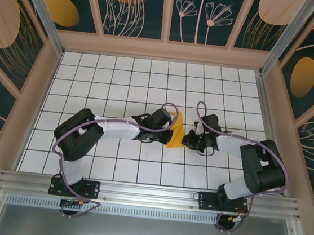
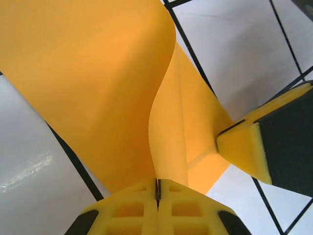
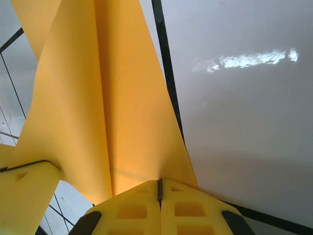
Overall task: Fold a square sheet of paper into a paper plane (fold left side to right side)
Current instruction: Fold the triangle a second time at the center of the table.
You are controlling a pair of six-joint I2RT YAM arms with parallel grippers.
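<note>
Mid-table | left hand [image 2: 157,183], right hand [image 3: 159,183] clenched on opposite edges of orange sheet [image 2: 98,73] | open tiles [image 1: 121,79] around

I find the middle of the table [image 1: 122,74] crowded: the left gripper [image 1: 168,129] and right gripper [image 1: 191,139] meet almost tip to tip, both clamped on the sheet of paper [image 1: 174,137], so nothing passes between them. The sheet rises off the tiles in a curve and fills that gap. The left arm [image 1: 116,130] lies low across the near-left tiles, the right arm [image 1: 239,141] across the near-right. The far rows and both far corners are open. Walls [image 1: 164,50] close three sides, and a metal rail [image 1: 148,193] bounds the near edge.
</note>
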